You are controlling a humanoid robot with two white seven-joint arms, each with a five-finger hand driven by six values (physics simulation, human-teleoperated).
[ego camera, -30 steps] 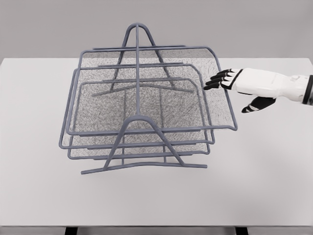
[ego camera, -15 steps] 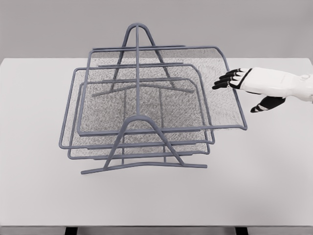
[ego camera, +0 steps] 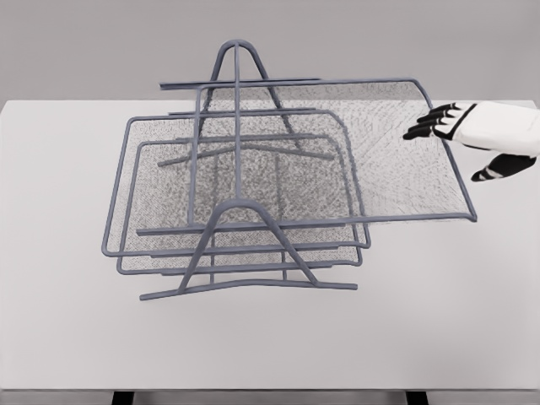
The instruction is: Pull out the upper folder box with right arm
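1. Sticking out to the right of its rack, the upper folder box (ego camera: 396, 152) is a grey mesh tray with a wire rim; its right half overhangs the table clear of the frame, while its left part sits between the frame's uprights at the top level.
2. Its right rim runs from the far corner near the hand down to a near corner that reaches further right than any other part of the rack.
3. The right hand (ego camera: 462, 135) comes in from the right edge of the head view, white on the back with black fingers (ego camera: 426, 126). The four fingers lie close together, bent forward, their tips over the far right rim of the upper tray; whether they hook the wire or only touch it cannot be told. The thumb (ego camera: 498, 169) hangs apart below and to the right, over the table and off the tray, so nothing is clasped between thumb and fingers.
4. Beneath the upper tray sit two more mesh trays: the middle tray (ego camera: 135, 169) and the lower tray (ego camera: 148, 257), both seated squarely in the frame and stacked one above the other.
5. The wire rack frame (ego camera: 238, 93) carries all three, with an arched loop at the back, another at the front, and a curved foot bar resting on the table.
6. The white table (ego camera: 270, 346) bears the rack slightly left of centre, with a grey wall behind.
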